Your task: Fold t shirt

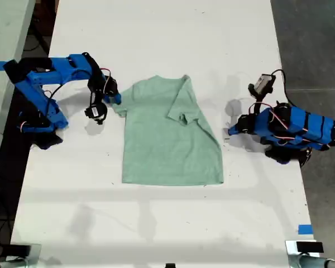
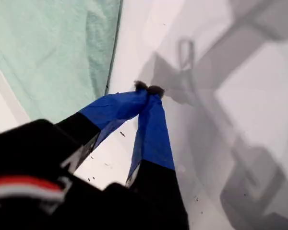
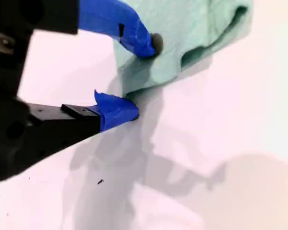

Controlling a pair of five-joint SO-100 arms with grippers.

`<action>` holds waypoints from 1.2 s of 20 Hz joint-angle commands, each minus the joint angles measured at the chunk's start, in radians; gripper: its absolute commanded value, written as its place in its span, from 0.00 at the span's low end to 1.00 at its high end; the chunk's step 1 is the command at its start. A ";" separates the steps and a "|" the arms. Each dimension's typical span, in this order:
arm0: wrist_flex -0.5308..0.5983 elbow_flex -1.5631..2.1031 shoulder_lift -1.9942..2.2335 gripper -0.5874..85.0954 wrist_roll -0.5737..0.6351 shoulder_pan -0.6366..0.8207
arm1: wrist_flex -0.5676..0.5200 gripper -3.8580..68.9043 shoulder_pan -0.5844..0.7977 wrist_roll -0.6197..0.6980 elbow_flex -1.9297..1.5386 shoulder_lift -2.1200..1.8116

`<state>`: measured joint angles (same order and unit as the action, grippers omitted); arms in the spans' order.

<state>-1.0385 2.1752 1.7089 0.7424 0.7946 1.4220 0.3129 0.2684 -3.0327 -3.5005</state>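
The t shirt (image 1: pixel 170 134) is laid flat in the middle of the white table (image 1: pixel 156 223) in the exterior view, its long axis running from collar at the top of the frame to hem lower down. The sleeve on the exterior view's right is already turned inward across the chest; the sleeve on the exterior view's left is still spread out. That spread sleeve is straddled by my second gripper (image 3: pixel 141 79), whose jaws are seen apart in the second wrist view, one tip above the cloth edge and one below it at the table surface, not yet closed on the fabric. This arm, on the exterior view's left, is judged the nearer one for the coming fold. My first gripper (image 2: pixel 149 89) is held with its tips together on nothing, over bare table just beside the shirt's edge, on the exterior view's right.
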 commanded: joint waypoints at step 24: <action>-0.247 -1.305 -0.615 0.37 -0.393 -0.462 | -0.008 0.03 -0.026 0.014 -0.008 -0.009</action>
<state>-1.2855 0.9219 0.9863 0.3375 0.3482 1.4220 0.2961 0.2684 -3.0327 -3.5005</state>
